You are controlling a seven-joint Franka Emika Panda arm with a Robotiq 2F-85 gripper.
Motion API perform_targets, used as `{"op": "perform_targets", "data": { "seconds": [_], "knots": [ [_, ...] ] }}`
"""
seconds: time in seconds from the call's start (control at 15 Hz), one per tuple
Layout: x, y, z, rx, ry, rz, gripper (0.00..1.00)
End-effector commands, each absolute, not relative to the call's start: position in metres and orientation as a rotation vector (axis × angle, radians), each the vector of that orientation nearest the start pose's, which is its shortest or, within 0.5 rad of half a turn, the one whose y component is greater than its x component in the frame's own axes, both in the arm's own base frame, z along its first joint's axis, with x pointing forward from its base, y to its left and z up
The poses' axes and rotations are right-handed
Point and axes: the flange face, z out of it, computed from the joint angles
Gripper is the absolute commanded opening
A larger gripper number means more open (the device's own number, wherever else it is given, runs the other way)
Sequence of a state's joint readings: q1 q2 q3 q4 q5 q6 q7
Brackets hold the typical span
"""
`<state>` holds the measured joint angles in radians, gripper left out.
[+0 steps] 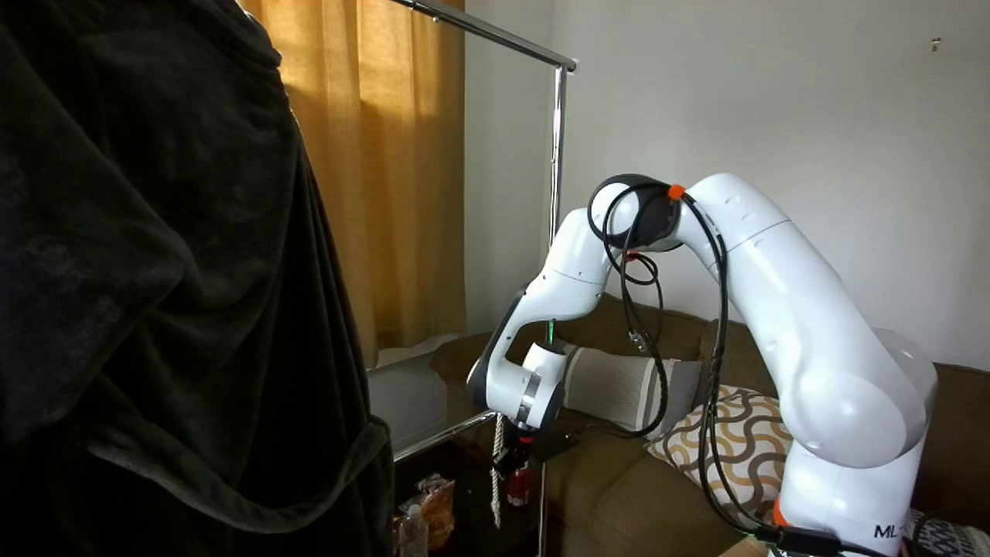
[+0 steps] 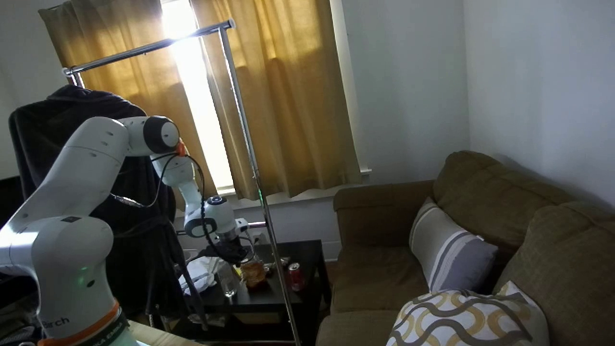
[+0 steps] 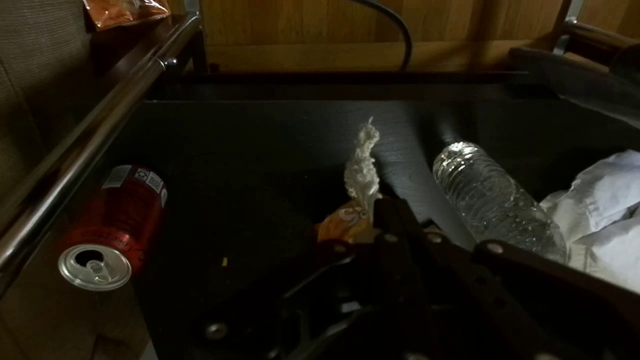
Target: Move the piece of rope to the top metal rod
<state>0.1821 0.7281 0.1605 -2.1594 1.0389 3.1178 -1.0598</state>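
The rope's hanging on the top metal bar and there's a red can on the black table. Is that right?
Not quite: the rope is on the lower metal bar, below the top metal bar, as an exterior view shows. The red can is on the black table.

Two plain, pale walls [image 2: 413,96] are joined at a corner. A window [image 2: 204,120] is mostly covered by mustard-yellow curtains [image 2: 298,105]; bright daylight is let in through a narrow gap. A brown sofa [image 2: 375,269] is set along one wall, with a grey striped cushion [image 2: 449,252] and a wavy-patterned cushion [image 2: 466,317] propped on it. Near the sofa, a low black table [image 2: 307,251] is placed; past its edge, wooden boards [image 3: 300,20] are seen in the wrist view.
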Motion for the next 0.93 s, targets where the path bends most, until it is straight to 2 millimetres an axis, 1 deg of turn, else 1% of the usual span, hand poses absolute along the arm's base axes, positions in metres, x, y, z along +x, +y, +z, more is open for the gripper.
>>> {"op": "perform_targets", "data": {
  "seconds": [0.0,0.2,0.27,0.33,0.4,0.47,0.6,0.67,0.87],
  "knots": [
    [0.489,0.105,0.060,-2.921,-0.555,-0.198,0.00],
    [0.475,0.097,0.060,-2.944,-0.618,-0.078,0.00],
    [0.476,0.096,0.061,-2.954,-0.630,-0.065,0.26],
    [0.478,0.097,0.063,-2.963,-0.630,-0.065,0.27],
    [0.478,0.098,0.063,-2.965,-0.614,-0.057,0.32],
    [0.481,0.100,0.063,-2.956,-0.633,-0.044,0.40],
    [0.481,0.107,0.065,-2.966,-0.634,-0.029,0.54],
    [0.484,0.108,0.065,-2.966,-0.628,-0.040,0.62],
    [0.492,0.119,0.067,-2.953,-0.570,-0.116,0.84]
  ]
}}
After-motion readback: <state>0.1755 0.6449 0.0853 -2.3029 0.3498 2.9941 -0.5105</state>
